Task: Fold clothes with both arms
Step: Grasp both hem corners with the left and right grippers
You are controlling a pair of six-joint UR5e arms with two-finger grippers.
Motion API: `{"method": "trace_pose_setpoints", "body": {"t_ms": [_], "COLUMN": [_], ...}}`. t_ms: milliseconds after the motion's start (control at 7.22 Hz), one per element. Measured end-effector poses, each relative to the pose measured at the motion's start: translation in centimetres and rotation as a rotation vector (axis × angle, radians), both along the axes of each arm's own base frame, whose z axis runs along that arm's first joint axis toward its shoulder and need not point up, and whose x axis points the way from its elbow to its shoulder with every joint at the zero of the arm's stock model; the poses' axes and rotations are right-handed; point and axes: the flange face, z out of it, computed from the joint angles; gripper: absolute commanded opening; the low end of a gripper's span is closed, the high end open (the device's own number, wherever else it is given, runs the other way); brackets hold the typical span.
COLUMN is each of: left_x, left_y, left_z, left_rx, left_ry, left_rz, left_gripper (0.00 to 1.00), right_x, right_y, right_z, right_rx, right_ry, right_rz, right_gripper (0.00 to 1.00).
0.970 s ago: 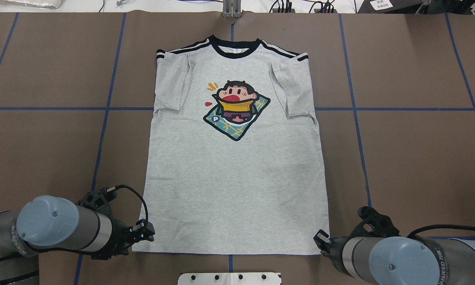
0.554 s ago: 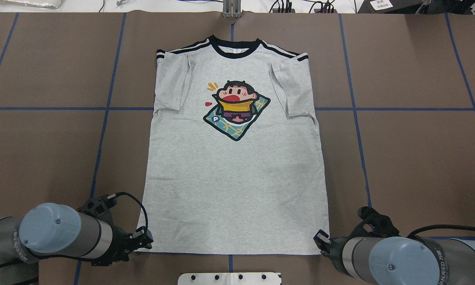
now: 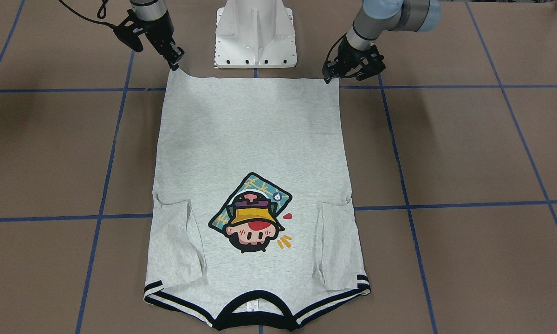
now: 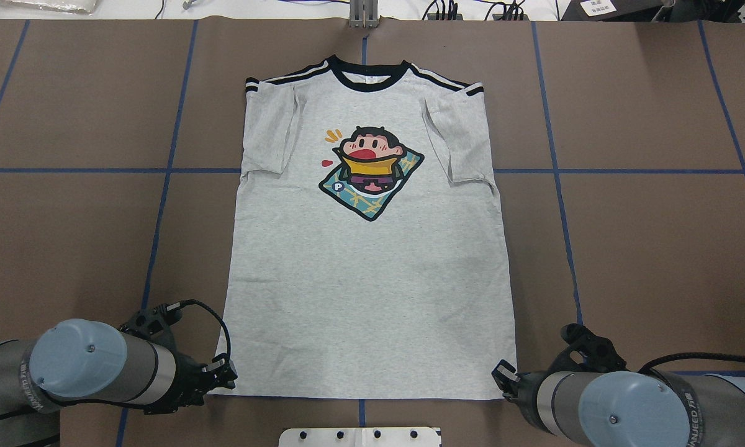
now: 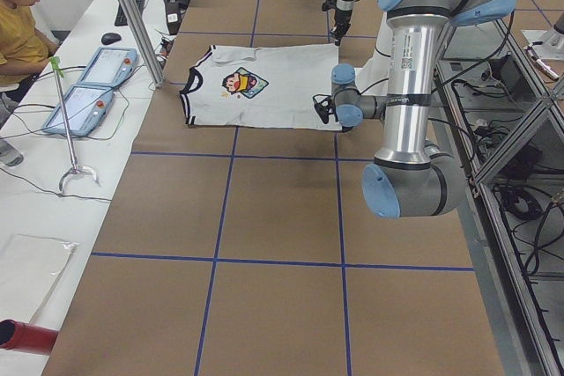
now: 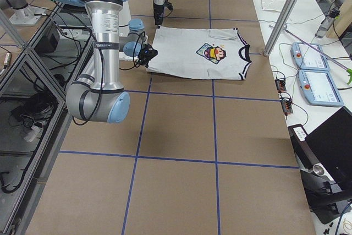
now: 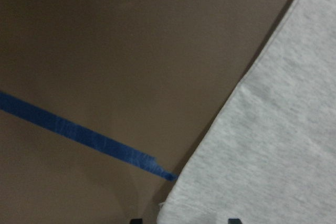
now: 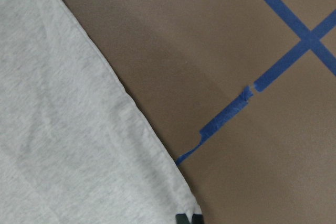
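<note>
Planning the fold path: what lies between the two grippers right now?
In the front-facing view, the hem of the T-shirt runs from left gripper to right gripper; the white pedestal base stands just behind it.

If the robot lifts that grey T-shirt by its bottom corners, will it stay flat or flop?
Probably flop: the T-shirt lies limp and flat with soft creases, so its middle would likely sag between the lifted corners. It looks thin and light. Pushed, it would likely bunch up rather than slide.
</note>
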Motion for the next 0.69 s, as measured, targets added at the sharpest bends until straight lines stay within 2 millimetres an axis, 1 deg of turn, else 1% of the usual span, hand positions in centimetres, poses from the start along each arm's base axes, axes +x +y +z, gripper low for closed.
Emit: {"method": "trace_pose_setpoints", "body": {"t_ms": [139,277,416,693], "left_x": [0.04,0.11,0.15,0.03], "left_y": [-0.03,-0.05,-0.08,-0.1], "left_z": [0.15,0.35,0.48,0.27], "left_rx": [0.0,0.0,-0.001,0.004], "left_ry": [-0.003,-0.007,-0.01,-0.008], "left_rz": [-0.001,-0.001,-0.002,0.0], "left_gripper": [0.35,0.05,0.0,0.0], "right_x": [0.0,0.0,0.01,0.1], "right_y": [-0.01,-0.02,-0.02,-0.03], "right_z": [0.0,-0.02,-0.08,-0.26], "right_rx": [0.0,0.0,0.0,0.001], "right_ry": [0.0,-0.001,-0.002,-0.007], "right_rz": [0.0,0.001,0.001,0.001], "right_gripper": [0.0,0.0,0.0,0.0]}}
